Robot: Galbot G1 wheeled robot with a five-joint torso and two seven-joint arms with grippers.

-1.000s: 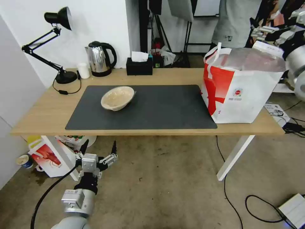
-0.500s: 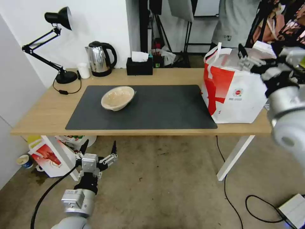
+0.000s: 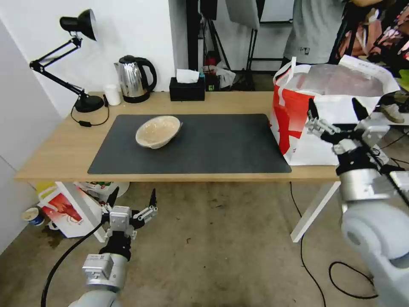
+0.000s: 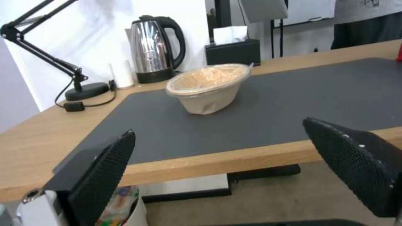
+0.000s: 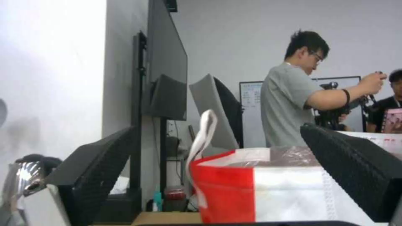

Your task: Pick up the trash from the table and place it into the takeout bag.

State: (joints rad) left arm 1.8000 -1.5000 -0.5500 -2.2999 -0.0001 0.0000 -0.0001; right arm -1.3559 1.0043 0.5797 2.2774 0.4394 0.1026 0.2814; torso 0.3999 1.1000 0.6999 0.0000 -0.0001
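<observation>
Beige bowl point(image 3: 158, 131) is the one piece of trash I can see on the table point(image 3: 55, 149): sits on the grey mat point(image 3: 213, 145), left of centre, tilted slightly, with clear film over its top in the left wrist view point(image 4: 208, 84). Takeout bag point(image 3: 324, 123) stands at the right end of the table, mouth open and foil lining showing, well apart from the bowl.

Step in hand, as I read it: go for the bowl. Left gripper point(image 3: 132, 198) is the nearer one. It hangs in front of the table's front edge, off the bowl's left side, already above tabletop height, so it can reach in over the table. Rim is thin and the wall slopes, so I'd pinch across the rim, one finger inside and one outside, and lift straight up to avoid dragging it over the mat. Film may be slippery.

Left gripper: fingers spread wide, holding nothing, touching nothing. Right gripper point(image 3: 336, 114): in front of the bag's near face, below its rim, fingers also spread wide and empty; can't tell if it brushes the bag.
</observation>
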